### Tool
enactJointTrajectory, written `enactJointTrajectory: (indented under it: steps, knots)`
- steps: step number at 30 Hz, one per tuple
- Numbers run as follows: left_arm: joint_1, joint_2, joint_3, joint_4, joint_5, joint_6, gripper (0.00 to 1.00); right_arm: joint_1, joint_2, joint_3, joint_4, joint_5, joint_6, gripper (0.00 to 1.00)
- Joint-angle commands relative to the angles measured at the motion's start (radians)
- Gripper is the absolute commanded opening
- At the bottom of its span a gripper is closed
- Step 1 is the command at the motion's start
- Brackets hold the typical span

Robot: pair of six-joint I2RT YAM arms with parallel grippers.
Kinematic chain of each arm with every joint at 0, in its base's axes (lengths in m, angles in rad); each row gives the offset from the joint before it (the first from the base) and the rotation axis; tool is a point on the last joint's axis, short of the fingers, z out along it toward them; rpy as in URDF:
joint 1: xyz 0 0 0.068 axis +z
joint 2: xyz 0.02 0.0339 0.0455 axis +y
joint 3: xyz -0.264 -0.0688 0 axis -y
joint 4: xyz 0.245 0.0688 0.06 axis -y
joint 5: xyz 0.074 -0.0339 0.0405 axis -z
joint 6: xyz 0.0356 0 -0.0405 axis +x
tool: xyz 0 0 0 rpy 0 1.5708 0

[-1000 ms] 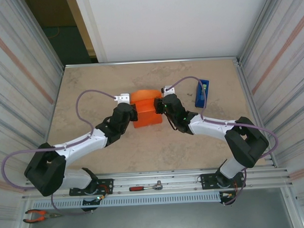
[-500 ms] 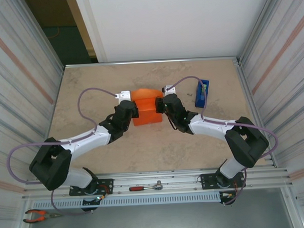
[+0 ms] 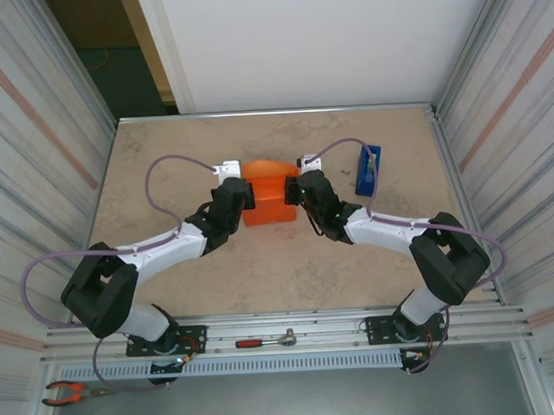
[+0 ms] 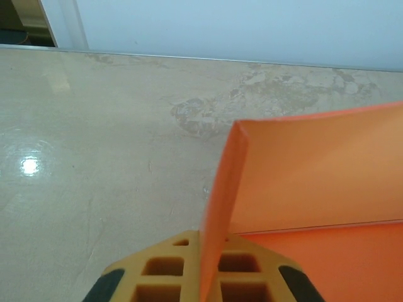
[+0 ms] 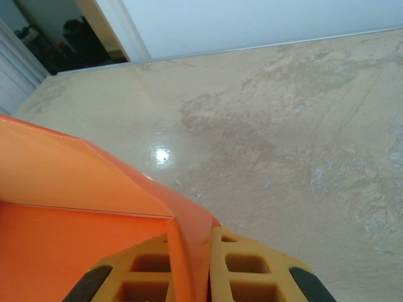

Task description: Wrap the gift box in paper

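Left gripper (image 4: 211,264) and right gripper (image 5: 189,261) each clamped a paper (image 4: 315,170) edge between the jaws; even, taut pulls looked best, box (image 3: 270,211) centred between them.

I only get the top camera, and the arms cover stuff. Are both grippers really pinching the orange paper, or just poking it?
Observer: The left one is pinching. In the left wrist view, a thin upright edge of the paper runs between the yellow fingers of the left gripper.
Operator: And the other one?
Observer: Pinching too. In the right wrist view, a folded ridge of the paper sits squeezed between the two fingers of the right gripper.
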Motion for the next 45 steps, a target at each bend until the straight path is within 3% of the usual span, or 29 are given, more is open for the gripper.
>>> enactJointTrajectory:
  steps: [1, 2, 3, 4, 5, 8, 9, 10, 11, 16, 22, 24, 26, 28, 30, 32, 34, 37, 40, 45]
  knots:
    - [-0.025, 0.024, 0.054, 0.034, 0.077, 0.013, 0.26, 0.028, 0.033, -0.02, -0.03, -0.094, -0.054, 0.0]
    - [-0.025, 0.023, 0.059, 0.029, 0.071, 0.015, 0.33, 0.027, 0.033, -0.021, -0.03, -0.094, -0.055, 0.0]
    - [-0.024, 0.021, 0.063, 0.032, 0.073, 0.025, 0.31, 0.027, 0.032, -0.02, -0.029, -0.094, -0.055, 0.0]
    - [-0.024, 0.021, 0.065, 0.038, 0.08, 0.037, 0.12, 0.027, 0.032, -0.02, -0.029, -0.094, -0.054, 0.0]
    - [-0.024, 0.02, 0.069, 0.039, 0.082, 0.049, 0.0, 0.028, 0.032, -0.021, -0.029, -0.095, -0.054, 0.0]
    - [-0.021, 0.014, 0.076, 0.043, 0.084, 0.061, 0.0, 0.027, 0.034, -0.021, -0.029, -0.095, -0.055, 0.0]
    - [-0.019, 0.014, 0.082, 0.038, 0.082, 0.058, 0.05, 0.027, 0.035, -0.02, -0.027, -0.095, -0.055, 0.0]
    - [-0.017, 0.014, 0.088, 0.032, 0.081, 0.057, 0.23, 0.027, 0.035, -0.021, -0.026, -0.096, -0.054, 0.0]
    - [-0.014, 0.015, 0.091, 0.031, 0.082, 0.057, 0.32, 0.028, 0.036, -0.02, -0.027, -0.097, -0.054, 0.0]
    - [-0.004, 0.011, 0.105, 0.043, 0.092, 0.065, 0.27, 0.028, 0.037, -0.019, -0.028, -0.097, -0.055, 0.0]
    - [0.005, 0.005, 0.133, 0.04, 0.088, 0.072, 0.54, 0.026, 0.039, -0.018, -0.027, -0.097, -0.053, 0.0]
    - [0.009, 0.002, 0.137, 0.04, 0.092, 0.073, 0.56, 0.026, 0.038, -0.018, -0.028, -0.096, -0.053, 0.0]
    - [0.015, -0.001, 0.134, 0.044, 0.097, 0.073, 0.47, 0.026, 0.038, -0.018, -0.027, -0.095, -0.052, 0.0]
    - [0.021, -0.008, 0.128, 0.052, 0.103, 0.076, 0.17, 0.025, 0.038, -0.019, -0.027, -0.097, -0.054, 0.0]
    - [0.025, -0.016, 0.121, 0.057, 0.11, 0.079, 0.02, 0.025, 0.036, -0.018, -0.027, -0.097, -0.052, 0.0]
    - [0.029, -0.032, 0.118, 0.054, 0.11, 0.084, 0.08, 0.026, 0.037, -0.019, -0.027, -0.095, -0.052, 0.0]
    - [0.038, -0.066, 0.113, 0.044, 0.097, 0.088, 0.35, 0.026, 0.037, -0.019, -0.028, -0.095, -0.051, 0.0]
    - [0.063, -0.14, 0.092, 0.02, 0.095, 0.088, 0.59, 0.026, 0.038, -0.021, -0.029, -0.095, -0.052, 0.0]
    - [0.086, -0.221, 0.062, -0.026, 0.099, 0.077, 0.66, 0.026, 0.037, -0.019, -0.029, -0.095, -0.05, 0.0]
    - [0.084, -0.338, -0.005, -0.113, 0.131, 0.047, 0.69, 0.025, 0.038, -0.017, -0.03, -0.095, -0.05, 0.0]
